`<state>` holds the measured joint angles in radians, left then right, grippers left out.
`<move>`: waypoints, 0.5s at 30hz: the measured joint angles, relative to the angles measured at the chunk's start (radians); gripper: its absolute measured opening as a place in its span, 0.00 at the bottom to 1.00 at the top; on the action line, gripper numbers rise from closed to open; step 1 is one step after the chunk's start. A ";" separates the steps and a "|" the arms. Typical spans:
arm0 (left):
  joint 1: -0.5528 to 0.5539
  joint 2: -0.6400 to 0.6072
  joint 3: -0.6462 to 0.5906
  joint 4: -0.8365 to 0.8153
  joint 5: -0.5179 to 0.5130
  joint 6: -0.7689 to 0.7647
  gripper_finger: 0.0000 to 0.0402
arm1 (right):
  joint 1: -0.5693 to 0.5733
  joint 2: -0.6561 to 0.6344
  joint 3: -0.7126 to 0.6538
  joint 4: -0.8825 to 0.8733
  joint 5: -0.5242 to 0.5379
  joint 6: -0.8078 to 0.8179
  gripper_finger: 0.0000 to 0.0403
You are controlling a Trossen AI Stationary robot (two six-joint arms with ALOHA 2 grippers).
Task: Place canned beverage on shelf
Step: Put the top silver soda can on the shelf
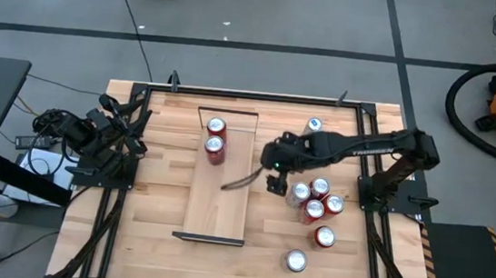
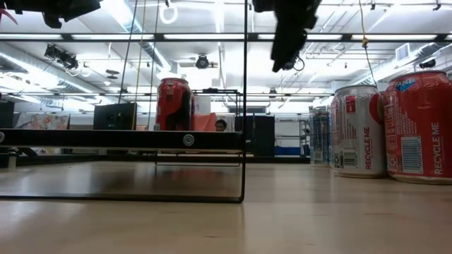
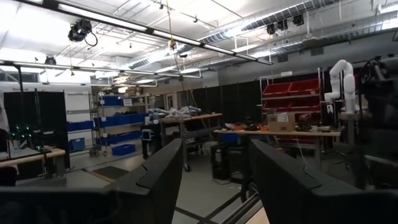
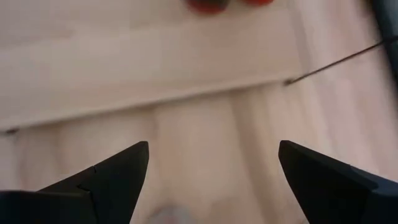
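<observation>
Two red cans (image 1: 215,140) stand on the shelf (image 1: 218,200), seven cans on the desk (image 1: 160,194), the right gripper (image 1: 274,176) released and the left gripper (image 3: 214,180) spread, both empty.

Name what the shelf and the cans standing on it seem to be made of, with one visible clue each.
Shelf: apparently pale, matte wood, showing grain, with thin dark, probably metal rims at its ends. Cans: probably metal, glossy red printed sides with silvery tops.

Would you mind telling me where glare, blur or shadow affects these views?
Low view: ceiling lights glare, leaving the right gripper a dark silhouette. Right wrist view: tabletop and red cans are soft, out of focus. High view: evenly lit, with a faint arm shadow on the shelf.
</observation>
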<state>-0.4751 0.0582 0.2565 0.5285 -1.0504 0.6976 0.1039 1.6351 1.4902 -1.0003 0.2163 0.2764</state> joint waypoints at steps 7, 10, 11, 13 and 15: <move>0.000 0.000 0.000 0.000 0.000 -0.030 0.48 | 0.049 0.032 -0.001 -0.133 -0.081 0.126 0.92; 0.000 0.001 0.000 0.000 0.000 -0.033 0.48 | 0.042 0.046 -0.018 -0.152 -0.109 0.157 0.93; 0.000 0.001 0.000 -0.001 0.000 -0.033 0.48 | 0.040 0.050 -0.029 -0.152 -0.110 0.166 0.94; 0.000 0.001 0.000 0.002 0.000 -0.033 0.48 | 0.034 0.062 -0.054 -0.152 -0.123 0.175 0.95; 0.000 0.001 0.000 -0.001 0.000 -0.033 0.48 | 0.025 0.066 -0.084 -0.148 -0.139 0.183 0.96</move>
<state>-0.4751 0.0591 0.2565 0.5280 -1.0500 0.6643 0.1289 1.7014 1.4060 -1.1479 0.0769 0.4593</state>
